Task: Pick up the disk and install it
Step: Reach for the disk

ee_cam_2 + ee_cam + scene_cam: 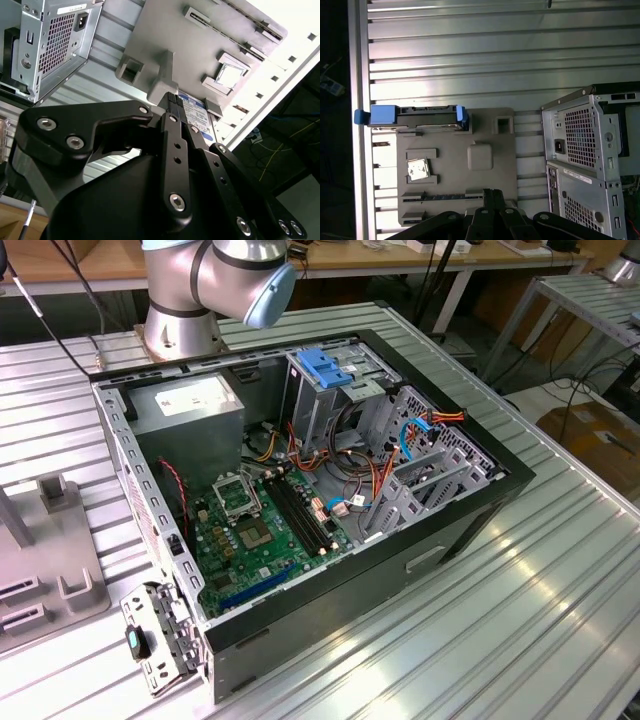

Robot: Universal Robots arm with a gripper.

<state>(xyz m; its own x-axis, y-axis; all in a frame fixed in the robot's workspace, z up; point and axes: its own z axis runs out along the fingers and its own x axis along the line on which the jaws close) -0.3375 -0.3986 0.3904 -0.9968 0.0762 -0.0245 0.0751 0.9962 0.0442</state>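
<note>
The disk (412, 116) stands on its edge in a slot of a flat grey fixture (480, 157), its dark body framed by a blue plastic carrier. In the second wrist view the disk (199, 114) shows its white label with a blue band just past my black fingers. My gripper (490, 192) hangs above the fixture, apart from the disk, with its two fingers together and nothing between them. From the second wrist view, the gripper (181, 102) points at the fixture (190, 50).
An open computer case (300, 490) lies on the ribbed metal table (520, 580), with a motherboard, a grey power-supply box (190, 405) and a metal drive cage topped by a light-blue bracket (325, 368). The case's rear panel (590, 165) stands beside the fixture. The arm's base (185, 320) is behind the case.
</note>
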